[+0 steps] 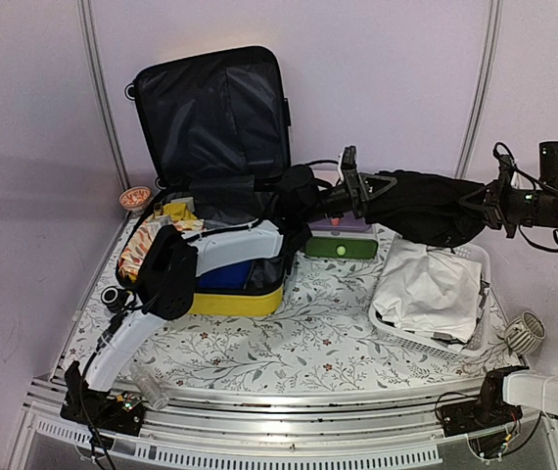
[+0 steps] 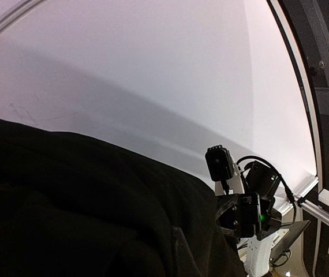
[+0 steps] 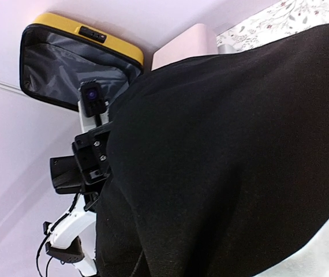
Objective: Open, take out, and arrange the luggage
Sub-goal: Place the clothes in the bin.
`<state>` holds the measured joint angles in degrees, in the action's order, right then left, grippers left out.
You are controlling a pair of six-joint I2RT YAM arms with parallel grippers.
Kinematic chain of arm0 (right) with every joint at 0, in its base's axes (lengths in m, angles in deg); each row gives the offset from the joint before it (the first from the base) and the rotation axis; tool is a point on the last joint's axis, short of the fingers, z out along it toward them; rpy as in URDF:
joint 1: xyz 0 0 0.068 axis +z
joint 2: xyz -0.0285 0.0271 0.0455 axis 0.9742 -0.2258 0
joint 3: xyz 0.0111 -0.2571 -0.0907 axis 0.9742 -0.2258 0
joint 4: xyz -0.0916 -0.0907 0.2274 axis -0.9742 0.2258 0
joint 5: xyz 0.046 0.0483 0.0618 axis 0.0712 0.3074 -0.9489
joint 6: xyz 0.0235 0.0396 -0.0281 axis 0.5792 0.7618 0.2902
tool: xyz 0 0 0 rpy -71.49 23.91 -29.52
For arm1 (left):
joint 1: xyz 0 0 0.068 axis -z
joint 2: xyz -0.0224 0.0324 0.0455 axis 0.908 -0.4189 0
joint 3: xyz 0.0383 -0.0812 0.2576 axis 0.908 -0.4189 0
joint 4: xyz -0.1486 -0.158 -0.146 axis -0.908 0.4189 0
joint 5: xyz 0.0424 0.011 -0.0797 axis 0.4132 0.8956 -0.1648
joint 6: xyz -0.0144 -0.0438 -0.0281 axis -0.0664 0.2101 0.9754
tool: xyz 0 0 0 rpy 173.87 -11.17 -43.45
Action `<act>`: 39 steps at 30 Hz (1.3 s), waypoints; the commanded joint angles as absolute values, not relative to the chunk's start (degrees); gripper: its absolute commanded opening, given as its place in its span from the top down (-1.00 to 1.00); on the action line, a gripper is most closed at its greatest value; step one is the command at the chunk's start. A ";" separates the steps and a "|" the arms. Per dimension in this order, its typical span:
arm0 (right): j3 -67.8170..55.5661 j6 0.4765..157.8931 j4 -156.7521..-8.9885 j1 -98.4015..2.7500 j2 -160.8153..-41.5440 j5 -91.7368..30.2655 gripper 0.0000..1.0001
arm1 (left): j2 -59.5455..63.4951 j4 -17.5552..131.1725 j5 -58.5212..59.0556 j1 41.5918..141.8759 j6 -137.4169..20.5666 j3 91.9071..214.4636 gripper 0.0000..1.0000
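Floral-print tablecloth (image 1: 289, 343) in the top view: one glossy yellow hard-shell suitcase (image 1: 225, 302) sits far-left, lid upright, black lining showing. One black fabric garment (image 1: 426, 206) hangs stretched between the left gripper (image 1: 382, 186) and right gripper (image 1: 480, 201), both pinched tight on its ends. Under it are one pink-and-green drawer box (image 1: 343, 245) and, to the right, one white mesh basket (image 1: 411, 336).

Left wrist view is black cloth, wall and the right gripper, with its own fingers hidden. Right wrist view shows the same cloth, with the suitcase lid behind.

My worry: pull too hard and an end slips out, or the sagging middle drags the drawer box over.
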<state>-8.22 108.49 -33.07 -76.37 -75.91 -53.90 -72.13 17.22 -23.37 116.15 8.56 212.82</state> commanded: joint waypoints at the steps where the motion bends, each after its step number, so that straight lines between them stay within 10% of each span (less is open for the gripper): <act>1: -4.38 100.74 -35.09 -81.33 -77.36 -54.56 0.97 | -73.30 13.97 -22.78 118.58 5.64 218.48 1.00; 22: -31.77 109.74 -21.59 -82.40 -57.33 -48.42 0.91 | -67.04 15.57 -33.12 122.12 10.30 194.94 1.00; 27: -33.68 106.88 -13.12 -82.40 -60.84 -49.62 0.67 | -59.56 21.49 -32.64 124.94 7.63 183.94 1.00; 33: -23.28 103.41 -5.93 -82.39 -63.64 -41.45 -0.35 | -54.88 23.98 -29.61 127.30 6.28 175.34 1.00; 39: -10.96 103.01 -5.35 -82.43 -68.36 -36.04 -0.46 | -57.58 24.65 -30.44 127.62 6.42 179.89 1.00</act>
